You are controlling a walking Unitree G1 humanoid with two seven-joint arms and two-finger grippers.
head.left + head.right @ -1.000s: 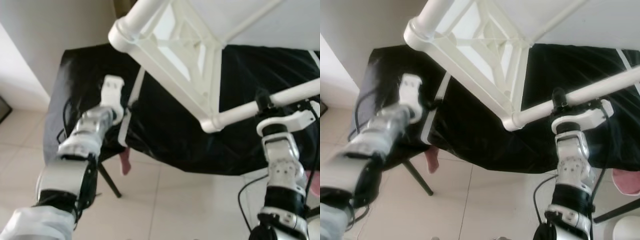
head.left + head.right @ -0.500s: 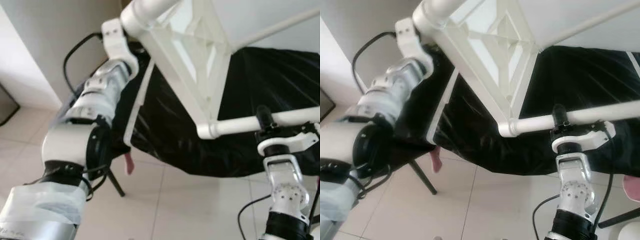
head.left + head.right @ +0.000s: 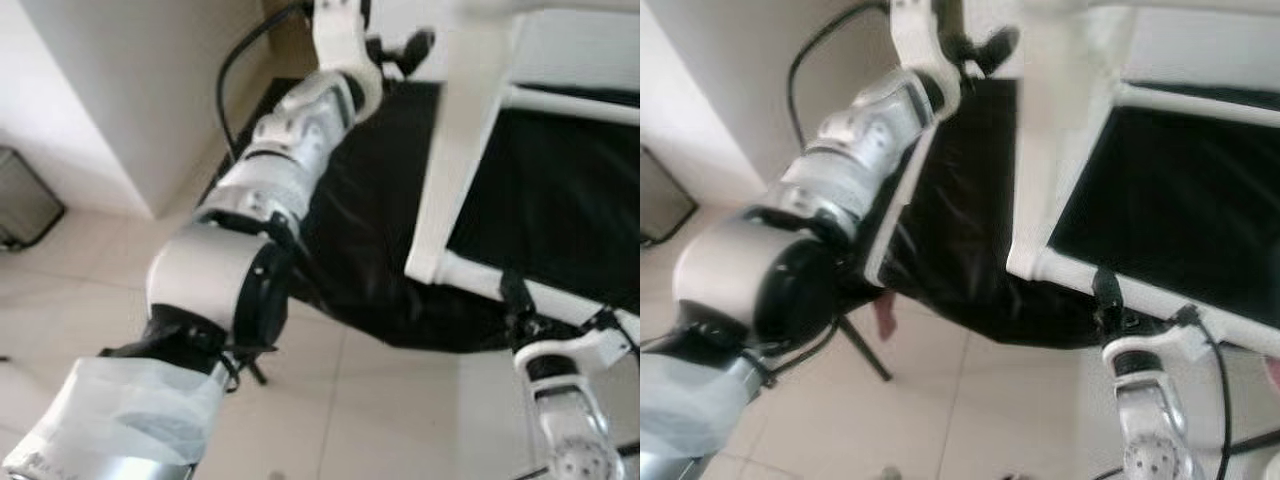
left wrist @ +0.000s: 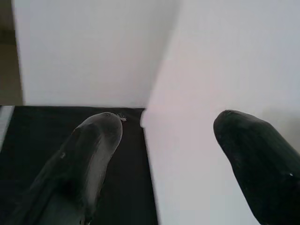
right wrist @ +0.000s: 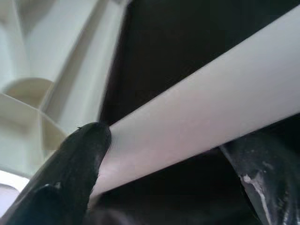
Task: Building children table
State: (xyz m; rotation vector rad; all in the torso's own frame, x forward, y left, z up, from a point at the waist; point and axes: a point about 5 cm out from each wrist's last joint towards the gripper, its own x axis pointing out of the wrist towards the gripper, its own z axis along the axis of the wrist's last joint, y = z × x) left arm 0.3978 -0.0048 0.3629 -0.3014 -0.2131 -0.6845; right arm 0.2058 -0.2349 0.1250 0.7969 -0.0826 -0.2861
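The white plastic children's table rests tilted on a black cloth-covered table (image 3: 370, 190), its side frame (image 3: 460, 150) nearly upright. My right gripper (image 3: 512, 298) is shut on one round white table leg (image 3: 472, 278) low at the right. In the right wrist view the leg (image 5: 197, 126) runs between the black fingers (image 5: 70, 178). My left arm is raised high, and its gripper (image 3: 400, 45) is at the top of the frame. In the left wrist view its fingers (image 4: 93, 154) stand apart, with the white panel's edge (image 4: 197, 140) between them.
Beige floor tiles (image 3: 380, 400) lie below. A dark bin (image 3: 25, 205) stands at the left against the white wall (image 3: 130, 90). A folding leg (image 3: 865, 350) and a pink scrap (image 3: 883, 318) show under the black cloth's near edge.
My left arm has swung up from beside the black cloth to the top of the white frame. The table has tipped steeper, and the head view has shifted.
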